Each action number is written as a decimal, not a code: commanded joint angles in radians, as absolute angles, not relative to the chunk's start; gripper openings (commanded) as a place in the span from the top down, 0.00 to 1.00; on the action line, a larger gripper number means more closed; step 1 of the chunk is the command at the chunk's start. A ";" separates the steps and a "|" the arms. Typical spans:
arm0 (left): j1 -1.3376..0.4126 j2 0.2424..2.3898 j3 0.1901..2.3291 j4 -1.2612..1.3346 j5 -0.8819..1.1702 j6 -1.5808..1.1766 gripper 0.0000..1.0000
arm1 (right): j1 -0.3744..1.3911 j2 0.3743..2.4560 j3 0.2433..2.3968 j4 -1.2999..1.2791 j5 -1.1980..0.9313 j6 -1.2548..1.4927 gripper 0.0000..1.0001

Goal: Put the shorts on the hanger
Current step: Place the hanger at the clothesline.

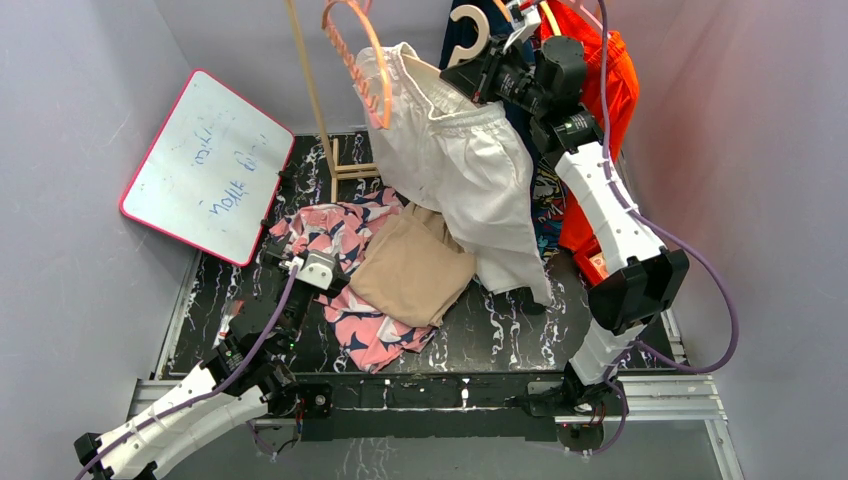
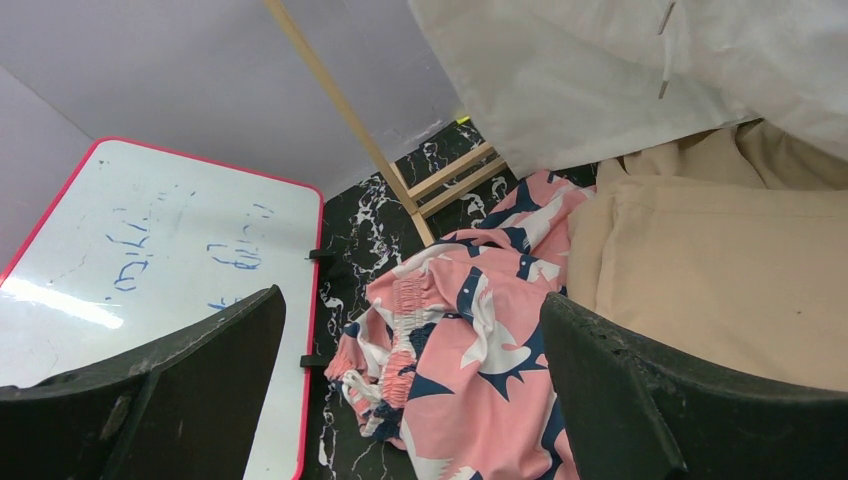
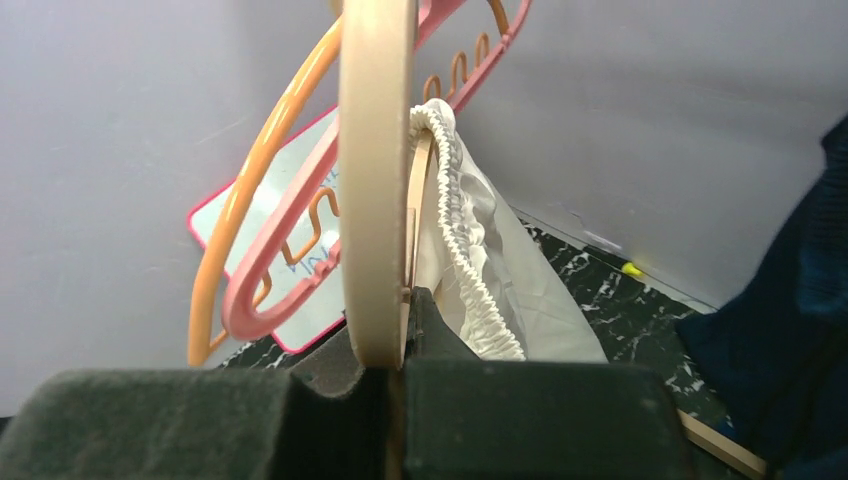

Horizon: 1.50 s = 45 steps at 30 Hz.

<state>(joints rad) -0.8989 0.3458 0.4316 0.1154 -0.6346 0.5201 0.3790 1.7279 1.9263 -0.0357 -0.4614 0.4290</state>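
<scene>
Top external view is showing you the right gripper [image 1: 468, 72] raised at about 1 o'clock over the table [image 1: 500, 330]. It is clenching the hanger [image 1: 468, 30] just below its thick hook. In the right wrist view you are seeing both fingers [image 3: 520, 410] pressed tight against the pale arm of the hanger, with no gap between them.

The shorts [image 1: 470, 170] are hanging from that raised spot. Their gathered waistband is lying right against the hanger's arm, and the white fabric is draping down toward 6 o'clock. The lower hem is reaching the tan shorts [image 1: 415, 270] at the table's middle. The hanger's arm is sitting inside the waistband.

A pink hanger [image 3: 290, 270] and an orange hanger [image 3: 250, 200] are hanging just beside the hanger, toward 11 o'clock, on the wooden rack [image 1: 312, 100].

The left gripper [image 2: 410, 305] is resting low at about 8 o'clock. Its jaws are standing wide apart and grasping nothing. It is hovering over the pink patterned garment [image 1: 350, 300], which is lying beside the tan shorts. The whiteboard [image 1: 205, 165] is leaning at 10 o'clock. An orange garment [image 1: 615, 80] is hanging behind the right arm at 1 o'clock.
</scene>
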 commanded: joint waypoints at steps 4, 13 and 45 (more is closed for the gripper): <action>-0.901 0.339 0.436 0.131 -0.630 0.523 0.02 | 0.395 1.690 1.976 0.090 -0.462 0.443 1.00; -0.902 0.342 0.435 0.133 -0.627 0.519 0.02 | 0.380 1.590 1.933 -0.044 -0.082 0.300 1.00; -0.901 0.373 0.433 0.132 -0.621 0.525 0.02 | 0.347 1.913 2.205 0.297 -0.138 0.540 1.00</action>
<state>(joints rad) -0.8989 0.3634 0.4316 0.1150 -0.6209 0.5201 0.3527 1.9179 2.1483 0.0929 -0.1528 0.4694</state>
